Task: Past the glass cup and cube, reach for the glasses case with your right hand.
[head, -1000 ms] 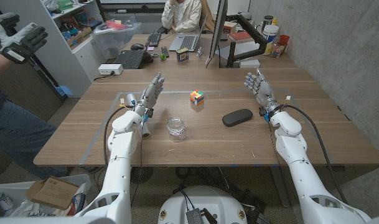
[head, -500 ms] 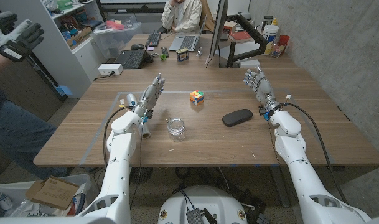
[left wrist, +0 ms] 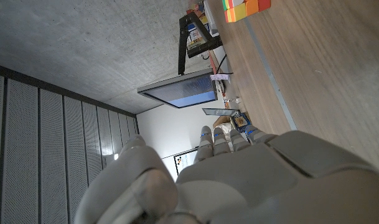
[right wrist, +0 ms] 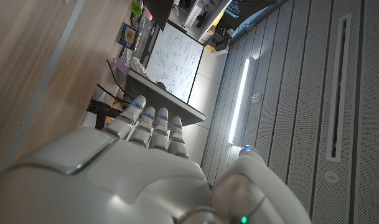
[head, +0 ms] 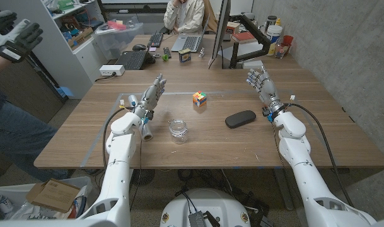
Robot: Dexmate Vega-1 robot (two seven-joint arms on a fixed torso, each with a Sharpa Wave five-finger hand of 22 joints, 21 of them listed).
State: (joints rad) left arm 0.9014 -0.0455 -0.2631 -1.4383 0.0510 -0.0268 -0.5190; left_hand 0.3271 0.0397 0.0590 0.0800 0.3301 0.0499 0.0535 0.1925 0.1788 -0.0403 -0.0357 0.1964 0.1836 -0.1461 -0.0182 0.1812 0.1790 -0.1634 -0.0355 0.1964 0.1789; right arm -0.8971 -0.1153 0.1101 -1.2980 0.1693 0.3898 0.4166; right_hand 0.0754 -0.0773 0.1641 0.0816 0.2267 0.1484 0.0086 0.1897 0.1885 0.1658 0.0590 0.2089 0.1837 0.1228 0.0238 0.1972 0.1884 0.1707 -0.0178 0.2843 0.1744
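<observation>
Right hand (head: 261, 84) spread, holding nothing, fingers pointing away from the robot. Glasses case (head: 240, 118) lies on the table just inward of that hand's wrist and nearer the robot (long axis roughly crosswise). Left hand (head: 153, 94), also spread, is well apart from it.

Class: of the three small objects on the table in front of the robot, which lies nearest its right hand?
The dark glasses case, flat beside the right hand; the cube and glass cup sit farther left.
</observation>
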